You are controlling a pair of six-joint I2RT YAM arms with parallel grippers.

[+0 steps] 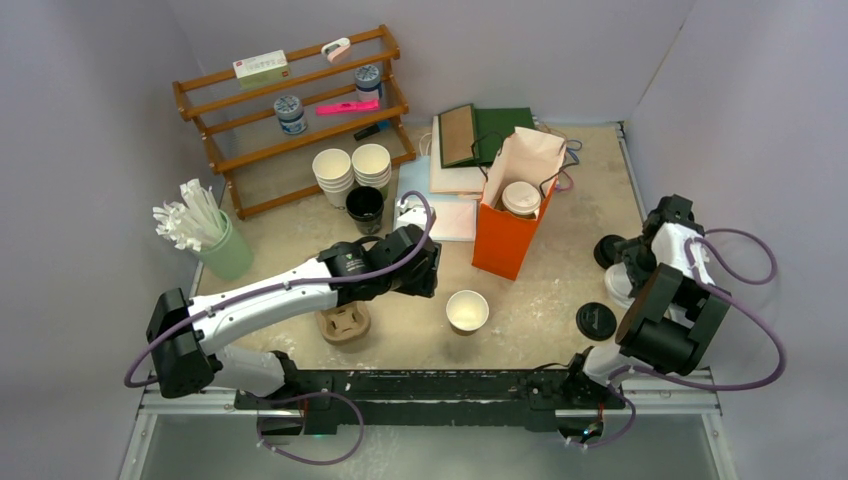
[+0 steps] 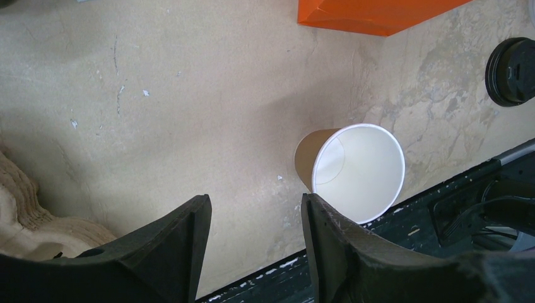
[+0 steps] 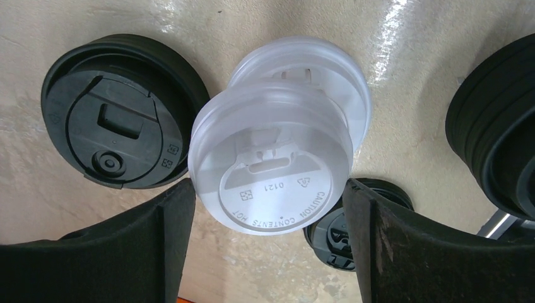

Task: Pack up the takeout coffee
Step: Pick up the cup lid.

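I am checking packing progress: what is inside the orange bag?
A lidded takeout cup stands inside the orange bag. Whatever lies beside or below it is hidden by the bag's walls.

right wrist view | white lid (image 3: 271, 167): I read raised letters "CAUTION CONTENTS HOT" along its rim, upside down to me | same lid: number "0121" beside the sip slot | same lid: two small boxed marks, illegible | black lid (image 3: 120, 113): small boxed marks, illegible | top view | box (image 1: 260, 67) on the shelf: print too small
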